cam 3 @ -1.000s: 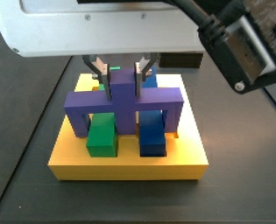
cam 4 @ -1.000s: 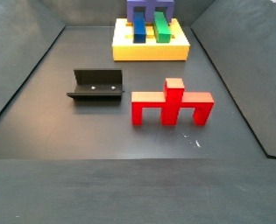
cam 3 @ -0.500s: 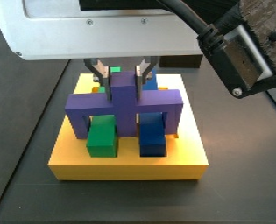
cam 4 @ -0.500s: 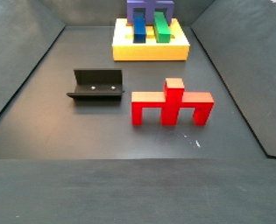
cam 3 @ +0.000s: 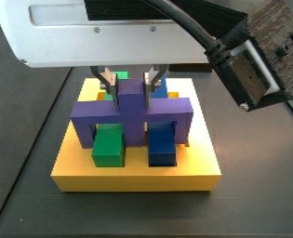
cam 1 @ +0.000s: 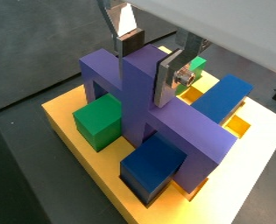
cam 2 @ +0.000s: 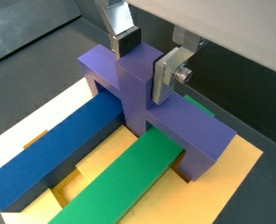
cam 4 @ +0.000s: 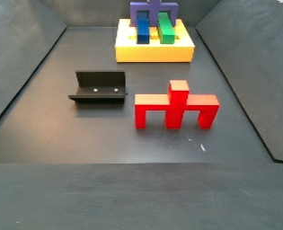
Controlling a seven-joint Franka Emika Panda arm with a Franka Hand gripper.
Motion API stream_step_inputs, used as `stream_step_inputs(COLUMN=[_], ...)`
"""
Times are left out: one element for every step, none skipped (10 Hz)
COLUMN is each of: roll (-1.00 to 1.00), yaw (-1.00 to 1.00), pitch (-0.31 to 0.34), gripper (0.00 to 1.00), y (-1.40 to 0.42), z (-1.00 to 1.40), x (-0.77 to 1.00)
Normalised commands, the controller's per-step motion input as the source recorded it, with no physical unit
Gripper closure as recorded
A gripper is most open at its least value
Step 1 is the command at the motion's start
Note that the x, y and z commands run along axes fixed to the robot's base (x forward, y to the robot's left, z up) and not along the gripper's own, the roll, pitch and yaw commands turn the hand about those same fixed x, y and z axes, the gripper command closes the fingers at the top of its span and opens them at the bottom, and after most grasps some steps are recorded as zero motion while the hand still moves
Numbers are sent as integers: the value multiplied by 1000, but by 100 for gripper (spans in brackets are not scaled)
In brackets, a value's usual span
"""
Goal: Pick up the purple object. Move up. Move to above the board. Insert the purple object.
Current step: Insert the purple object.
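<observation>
The purple object (cam 3: 130, 110) stands on the yellow board (cam 3: 136, 175), its legs not yet down in the slots, astride a green block (cam 3: 108, 144) and a dark-blue block (cam 3: 163, 144). My gripper (cam 3: 128, 79) is right above the board and shut on the purple object's central post. Both wrist views show a finger plate on each side of the post: the gripper (cam 1: 150, 59) over the purple object (cam 1: 164, 122), and the gripper (cam 2: 147, 59) over the purple object (cam 2: 152, 96). In a side view the board (cam 4: 154, 52) sits at the far end, with the purple object (cam 4: 152, 9) on it.
A red piece (cam 4: 176, 106) of similar shape stands on the dark floor in the middle. The dark fixture (cam 4: 99, 88) stands to its left. Dark walls enclose the floor. The blue bar (cam 2: 58, 157) and green bar (cam 2: 128, 179) lie in the board's slots.
The gripper and the purple object have sunk slightly lower onto the board. Nothing else has moved.
</observation>
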Motion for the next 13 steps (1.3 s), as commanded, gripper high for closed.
stream_step_inputs(roll=[160, 127, 124, 134, 130, 110, 104, 73, 174, 223, 176, 199, 240], yaw=[0, -23, -103, -60, 0, -46, -34, 0, 0, 20, 103, 154, 180], pitch=[39, 70, 74, 76, 67, 36, 0, 0, 1, 50, 87, 100, 81], gripper=[100, 100, 100, 100, 100, 100, 100, 100, 100, 100, 100, 100, 100], y=[-183, -71, 0, 0, 0, 23, 0, 0, 0, 0, 0, 34, 71], z=[-369, -414, -414, -349, -317, -323, -257, -209, -131, -200, -446, -440, -337], x=[106, 277, 269, 114, 31, 0, -217, -374, -297, 0, 340, 363, 94])
